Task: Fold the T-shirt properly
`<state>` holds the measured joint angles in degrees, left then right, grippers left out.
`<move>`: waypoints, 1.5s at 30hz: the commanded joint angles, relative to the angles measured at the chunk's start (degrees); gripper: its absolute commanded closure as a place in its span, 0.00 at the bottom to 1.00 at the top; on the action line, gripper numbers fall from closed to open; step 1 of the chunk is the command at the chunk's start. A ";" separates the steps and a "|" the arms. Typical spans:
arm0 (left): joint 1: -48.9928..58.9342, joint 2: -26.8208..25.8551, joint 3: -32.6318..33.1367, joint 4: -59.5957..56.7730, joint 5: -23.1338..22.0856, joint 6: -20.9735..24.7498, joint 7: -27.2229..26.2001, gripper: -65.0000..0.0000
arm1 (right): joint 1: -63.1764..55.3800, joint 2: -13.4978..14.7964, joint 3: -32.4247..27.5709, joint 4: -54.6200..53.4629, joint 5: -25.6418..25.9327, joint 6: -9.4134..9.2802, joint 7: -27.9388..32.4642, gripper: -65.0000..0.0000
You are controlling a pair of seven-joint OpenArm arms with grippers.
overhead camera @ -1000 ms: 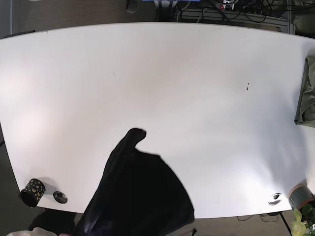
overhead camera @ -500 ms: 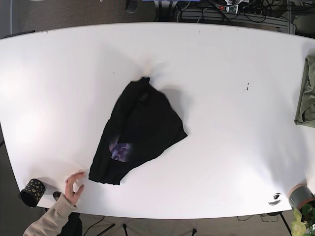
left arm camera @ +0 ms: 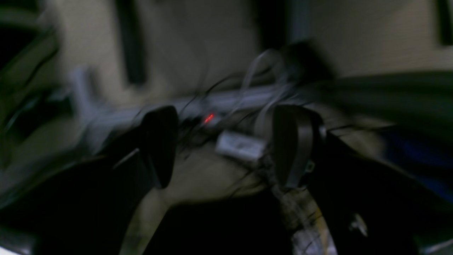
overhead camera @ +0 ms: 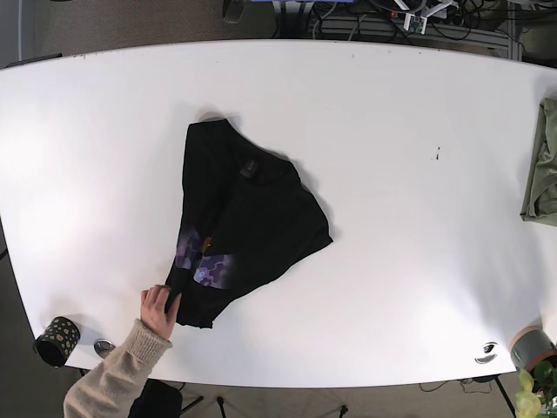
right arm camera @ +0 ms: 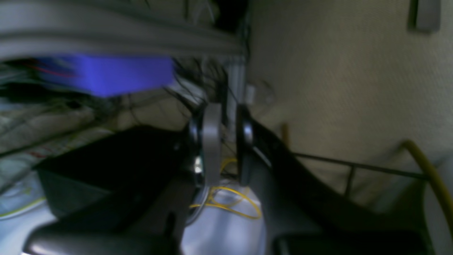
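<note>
1. Broad white table (overhead camera: 365, 192), smooth and glossy, rounded far edge; cables and power strips on the floor behind it.
2. Crumpled black cotton T-shirt with a purple print (overhead camera: 239, 226) lies left of centre on the table; a person's hand in a beige knit sleeve (overhead camera: 158, 306) touches its near corner.
3. Folded olive-green cloth (overhead camera: 541, 165) at the right edge.
4. Black dotted cup (overhead camera: 57, 340) at the near-left corner; contents not visible.
5. Left gripper (left arm camera: 223, 145): jaws wide apart, empty, view blurred.
6. Right gripper (right arm camera: 226, 148): jaws nearly together, nothing between.

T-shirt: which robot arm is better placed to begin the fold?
Right, probably: the T-shirt lies in the base view's left half, the right arm's side. Neither arm is over the table yet.
</note>
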<state>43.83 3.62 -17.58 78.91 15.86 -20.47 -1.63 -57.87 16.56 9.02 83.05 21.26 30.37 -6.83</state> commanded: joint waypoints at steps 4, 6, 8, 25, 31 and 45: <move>1.05 0.91 -1.27 13.17 -5.35 -8.76 7.39 0.42 | -8.73 0.89 1.23 10.98 3.40 1.06 0.19 0.90; 0.87 0.73 -2.15 17.13 -8.60 -11.05 10.46 0.42 | -10.75 0.37 3.51 14.14 3.84 1.06 0.19 0.90; 0.87 0.73 -3.03 22.14 -11.77 -12.81 14.07 0.42 | -12.16 -0.86 5.62 17.31 4.19 1.06 0.19 0.90; -2.30 1.09 -5.23 35.68 -15.29 -12.72 17.94 0.42 | -4.95 -3.15 10.81 30.49 3.84 1.15 0.11 0.90; -3.26 1.17 -6.46 35.77 -15.29 -12.72 17.94 0.42 | -2.05 -3.15 10.72 31.64 3.84 1.15 0.11 0.90; -0.01 1.00 -8.66 36.12 -15.29 -12.98 18.20 0.42 | -0.29 -2.89 10.54 31.64 3.84 1.15 -0.33 0.90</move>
<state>43.92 4.73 -26.26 113.78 1.65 -33.26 18.59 -58.15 13.34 19.40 113.82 24.25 31.24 -8.19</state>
